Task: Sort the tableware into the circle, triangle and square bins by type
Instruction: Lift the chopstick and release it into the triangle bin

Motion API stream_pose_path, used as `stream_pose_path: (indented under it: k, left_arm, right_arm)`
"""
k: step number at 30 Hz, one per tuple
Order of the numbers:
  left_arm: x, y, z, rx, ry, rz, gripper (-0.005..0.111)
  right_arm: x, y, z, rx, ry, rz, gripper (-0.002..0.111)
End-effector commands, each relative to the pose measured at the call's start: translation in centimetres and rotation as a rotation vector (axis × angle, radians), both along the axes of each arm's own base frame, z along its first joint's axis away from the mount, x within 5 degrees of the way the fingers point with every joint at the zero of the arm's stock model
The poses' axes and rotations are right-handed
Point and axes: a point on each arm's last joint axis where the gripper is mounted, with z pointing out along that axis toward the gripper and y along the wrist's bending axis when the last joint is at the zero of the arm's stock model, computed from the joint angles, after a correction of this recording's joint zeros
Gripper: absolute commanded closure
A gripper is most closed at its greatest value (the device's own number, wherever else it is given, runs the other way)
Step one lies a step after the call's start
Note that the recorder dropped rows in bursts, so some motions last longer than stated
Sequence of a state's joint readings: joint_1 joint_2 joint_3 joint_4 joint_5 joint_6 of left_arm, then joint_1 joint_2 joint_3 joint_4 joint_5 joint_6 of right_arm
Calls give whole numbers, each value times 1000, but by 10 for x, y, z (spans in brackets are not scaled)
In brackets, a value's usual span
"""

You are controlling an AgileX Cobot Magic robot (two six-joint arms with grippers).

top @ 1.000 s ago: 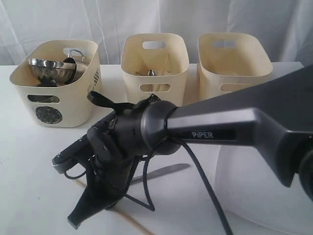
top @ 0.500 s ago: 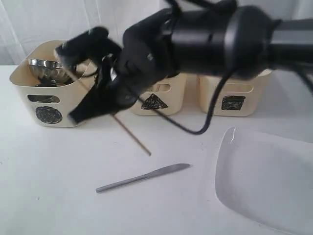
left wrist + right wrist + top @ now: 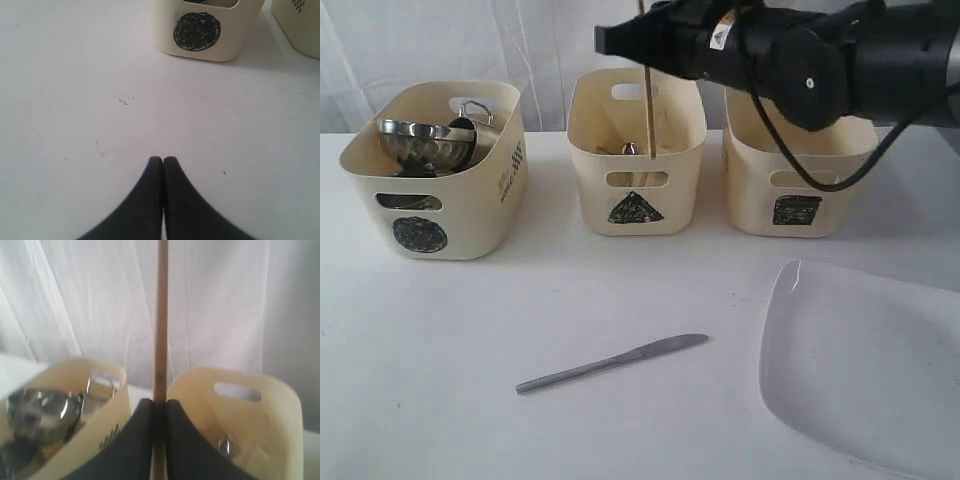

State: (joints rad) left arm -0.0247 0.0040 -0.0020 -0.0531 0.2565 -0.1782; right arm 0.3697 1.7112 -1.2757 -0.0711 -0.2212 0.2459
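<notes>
Right gripper (image 3: 159,404) holds upright chopstick (image 3: 647,100) near triangle bin (image 3: 636,190) containing cutlery (image 3: 630,148).

chopstick (image 3: 648,95): wooden, upright over triangle bin (image 3: 590,190) | knife (image 3: 612,363): steel, flat on tabletop (image 3: 440,340) before bins | plate (image 3: 865,370): white, flat, front right | circle bin (image 3: 470,225): leftmost, holds steel bowl (image 3: 425,145), mug (image 3: 472,112) | square bin (image 3: 750,195): rightmost

knife (image 3: 612,364): grey metal | chopstick (image 3: 647,100): wood | triangle bin (image 3: 588,195): smooth plastic | plate (image 3: 865,375): glossy
</notes>
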Motion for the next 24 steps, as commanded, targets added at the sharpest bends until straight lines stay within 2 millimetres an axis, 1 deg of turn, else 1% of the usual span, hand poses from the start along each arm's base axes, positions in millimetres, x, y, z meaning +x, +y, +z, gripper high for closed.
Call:
stream_pose_path:
  k: [1, 4, 5, 7, 10, 12, 13, 14, 16, 17, 20, 22, 24]
  left_arm:
    - [0, 0, 0, -1, -3, 4, 107]
    - [0, 0, 0, -1, -3, 4, 107]
    - [0, 0, 0, -1, -3, 4, 107]
    - [0, 0, 0, -1, -3, 4, 107]
    - [0, 0, 0, -1, -3, 4, 107]
    - [0, 0, 0, -1, -3, 4, 107]
    - [0, 0, 0, -1, -3, 4, 107]
    - [0, 0, 0, -1, -3, 4, 107]
    - [0, 0, 0, -1, -3, 4, 107]
    - [0, 0, 0, -1, -3, 4, 107]
    - [0, 0, 0, -1, -3, 4, 107]
    - [0, 0, 0, -1, -3, 4, 107]
    - [0, 0, 0, -1, -3, 4, 107]
  right_arm:
    - [12, -8, 1, 127, -203, -15, 108]
    - [23, -8, -11, 150, -299, -28, 108]
    - [26, -7, -19, 139, -320, -32, 108]
    - [34, -8, -33, 132, -332, -64, 108]
    - [52, -10, -59, 101, -317, -142, 108]
    - [63, -11, -72, 55, -318, -190, 108]
    - [67, -10, -74, 37, -323, -198, 108]
    - [71, -8, -80, 9, -315, -193, 105]
    - [76, -6, -84, -2, -284, -183, 98]
    - [77, -5, -88, -11, -254, -177, 91]
    - [77, -4, -90, -21, -222, -171, 78]
    - [76, -4, -89, -23, -212, -168, 74]
    - [75, -4, -85, -27, -189, -163, 74]
